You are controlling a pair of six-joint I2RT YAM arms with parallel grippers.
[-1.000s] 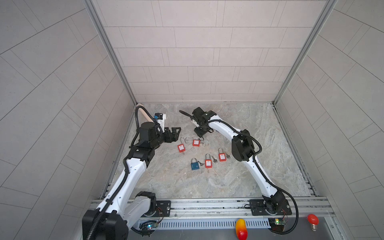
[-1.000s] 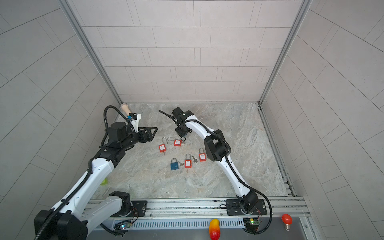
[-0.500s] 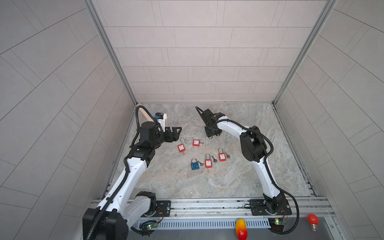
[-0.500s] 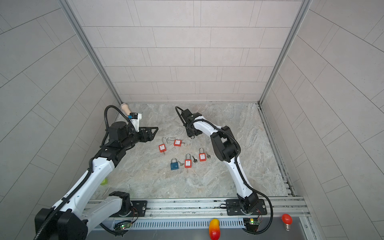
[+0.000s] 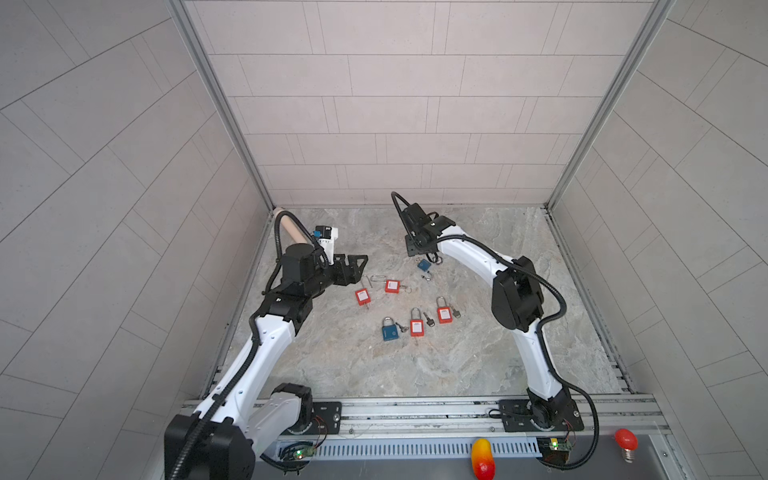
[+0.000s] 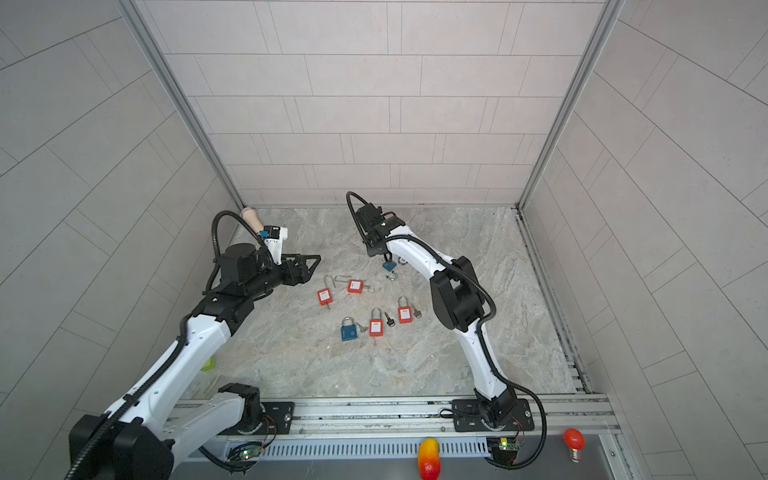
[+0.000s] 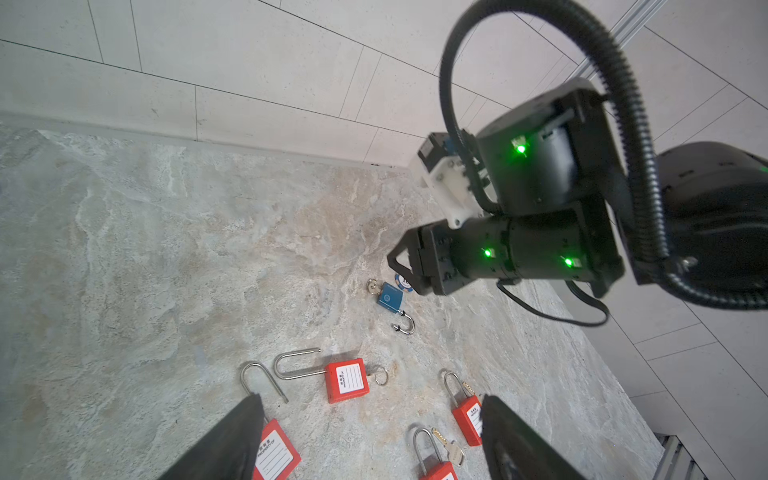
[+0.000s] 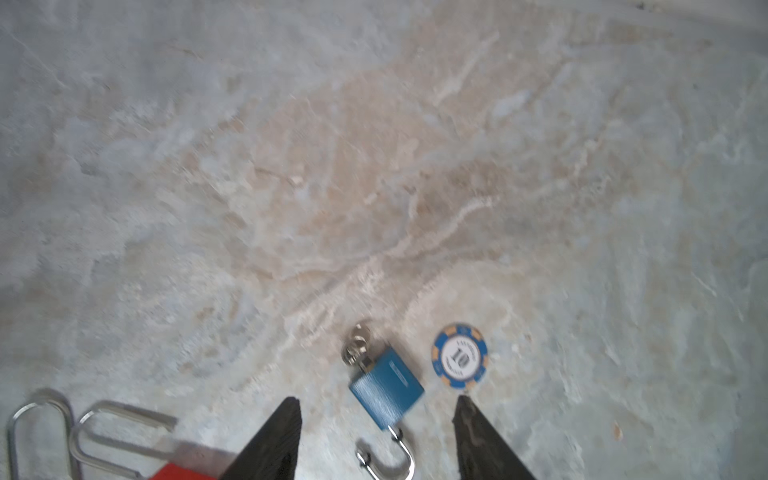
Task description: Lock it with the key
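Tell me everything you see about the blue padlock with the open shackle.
The blue padlock is small, with a metallic-blue body lying flat on the marbled table. Its silver shackle is swung open, one leg free. A key on a ring sticks from its base. A blue poker chip lies beside it, apart.

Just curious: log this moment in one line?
left gripper open | right gripper open over blue padlock | shackle open | key inserted

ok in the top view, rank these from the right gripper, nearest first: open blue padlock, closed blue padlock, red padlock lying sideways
From the right gripper, in a top view:
1. open blue padlock, lying right under it.
2. red padlock lying sideways, further left, in the middle row.
3. closed blue padlock, leftmost of the front row.
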